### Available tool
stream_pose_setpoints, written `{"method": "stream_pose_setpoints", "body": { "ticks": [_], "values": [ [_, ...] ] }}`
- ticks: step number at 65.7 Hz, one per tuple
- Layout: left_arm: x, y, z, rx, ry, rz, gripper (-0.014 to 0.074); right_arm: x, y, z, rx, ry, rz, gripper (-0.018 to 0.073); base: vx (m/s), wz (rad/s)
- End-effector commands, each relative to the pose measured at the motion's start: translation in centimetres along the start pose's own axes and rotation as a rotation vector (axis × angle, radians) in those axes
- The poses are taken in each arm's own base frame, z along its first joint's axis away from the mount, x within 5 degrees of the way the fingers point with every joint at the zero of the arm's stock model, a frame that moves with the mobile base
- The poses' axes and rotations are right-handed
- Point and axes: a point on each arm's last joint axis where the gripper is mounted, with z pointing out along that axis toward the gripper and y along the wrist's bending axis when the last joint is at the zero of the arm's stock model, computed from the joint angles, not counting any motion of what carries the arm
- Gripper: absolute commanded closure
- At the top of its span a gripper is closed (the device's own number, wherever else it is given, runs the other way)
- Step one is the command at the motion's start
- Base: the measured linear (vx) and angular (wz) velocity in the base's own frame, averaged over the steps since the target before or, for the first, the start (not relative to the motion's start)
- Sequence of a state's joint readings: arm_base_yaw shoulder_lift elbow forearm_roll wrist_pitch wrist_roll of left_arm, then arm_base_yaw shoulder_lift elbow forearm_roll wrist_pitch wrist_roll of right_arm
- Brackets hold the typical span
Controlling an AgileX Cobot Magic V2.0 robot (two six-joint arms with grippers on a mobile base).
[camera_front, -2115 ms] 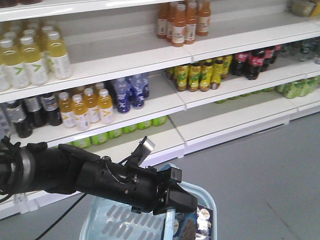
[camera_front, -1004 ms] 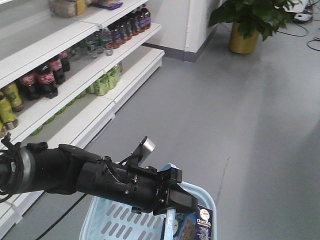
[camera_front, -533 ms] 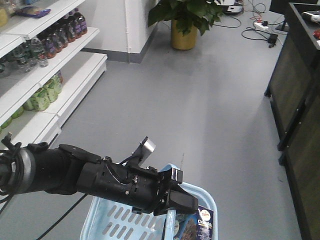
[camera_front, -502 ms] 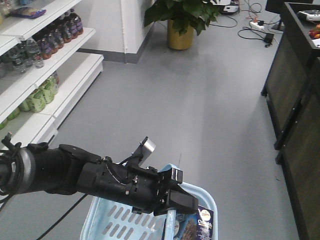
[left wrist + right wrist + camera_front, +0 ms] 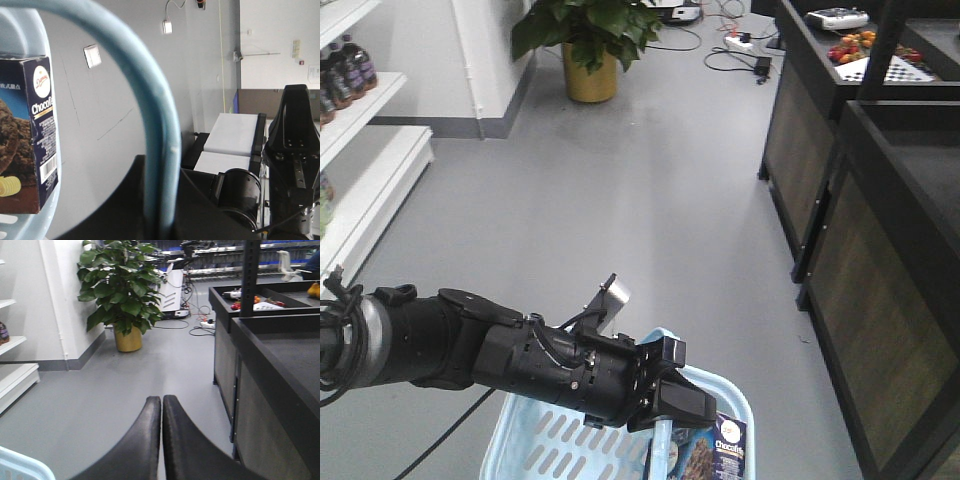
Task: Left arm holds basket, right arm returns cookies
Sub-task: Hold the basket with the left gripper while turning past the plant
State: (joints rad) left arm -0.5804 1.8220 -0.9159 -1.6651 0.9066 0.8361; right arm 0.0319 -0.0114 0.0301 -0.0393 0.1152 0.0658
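Drink shelves (image 5: 375, 175) swung to far left since earlier frames; dark bench (image 5: 880, 250) now right of left tool (image 5: 670, 412). Arm and basket (image 5: 732, 388) pose unchanged.
Front view: left tool clamped on basket handle; cookies (image 5: 725, 452) upright inside, just below-right of it.
Left wrist: clearest view of box label, left of handle.
Right wrist: only view of right tool (image 5: 161, 402); fingers together, empty; plant (image 5: 122, 285) ahead.
Step, likely: transit. Next: right tool must open, reach into basket for box.
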Motion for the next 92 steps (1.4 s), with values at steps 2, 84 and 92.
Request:
{"method": "stream_pose_setpoints", "body": {
  "ticks": [2,84,92],
  "values": [
    [-0.14,-3.10,-1.02,0.127,-0.019,0.036,0.0603,-0.81,0.05,-0.12,-0.006,-0.089,-0.006,0.0568,0.11,-0.28],
    [-0.14,-3.10,-1.02,0.127,-0.019,0.036,0.0603,-0.81,0.05,-0.12,-0.006,-0.089,-0.006,0.0568,0.23,0.03],
    [-0.14,-3.10,-1.02,0.127,-0.019,0.036,0.0603,-0.81,0.05,-0.12,-0.006,-0.089,-0.006,0.0568,0.27,-0.01]
  ]
}}
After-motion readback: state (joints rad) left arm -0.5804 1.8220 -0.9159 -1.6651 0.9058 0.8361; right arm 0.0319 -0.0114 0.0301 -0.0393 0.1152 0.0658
